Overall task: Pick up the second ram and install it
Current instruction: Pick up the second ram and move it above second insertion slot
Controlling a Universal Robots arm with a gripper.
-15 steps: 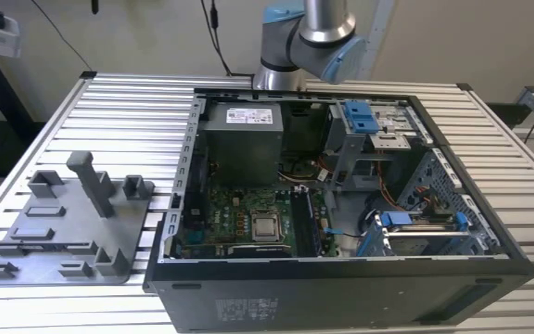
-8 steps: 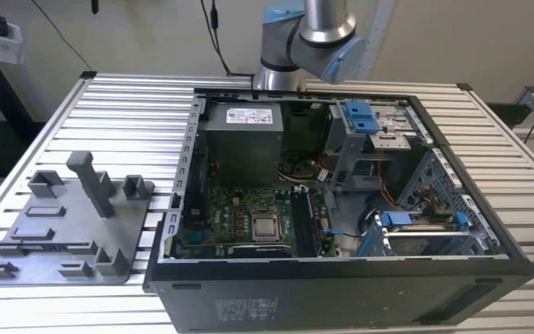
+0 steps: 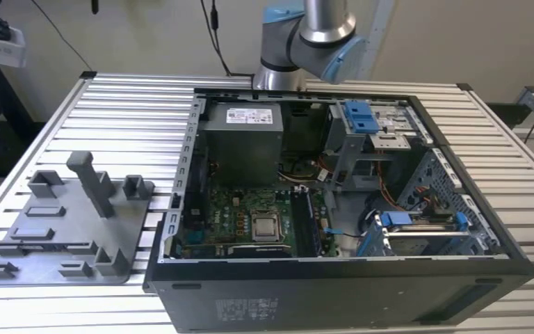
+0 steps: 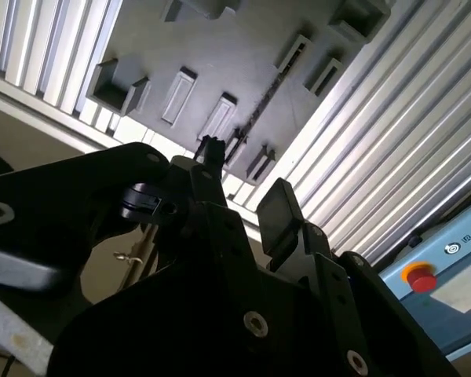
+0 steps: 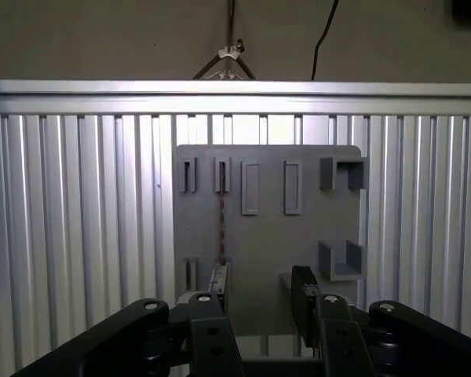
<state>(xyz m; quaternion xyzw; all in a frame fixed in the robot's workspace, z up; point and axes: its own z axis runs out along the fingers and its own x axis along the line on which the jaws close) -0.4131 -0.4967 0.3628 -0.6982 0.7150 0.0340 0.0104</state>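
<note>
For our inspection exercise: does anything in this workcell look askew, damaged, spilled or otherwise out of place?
Nothing stands out. The second ram stands on edge, straight, in slots of the grey tray. The end effector is open. The computer case lies open, nothing spilled.

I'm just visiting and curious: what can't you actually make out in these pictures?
1. Memory stick: the first wrist view sees it edge-on in the grey tray, so chips and label are hidden; a gripper finger covers one end.
2. Arm: cut off by the exterior view's top edge.
3. Memory slots: too small in the exterior view to judge.
</note>
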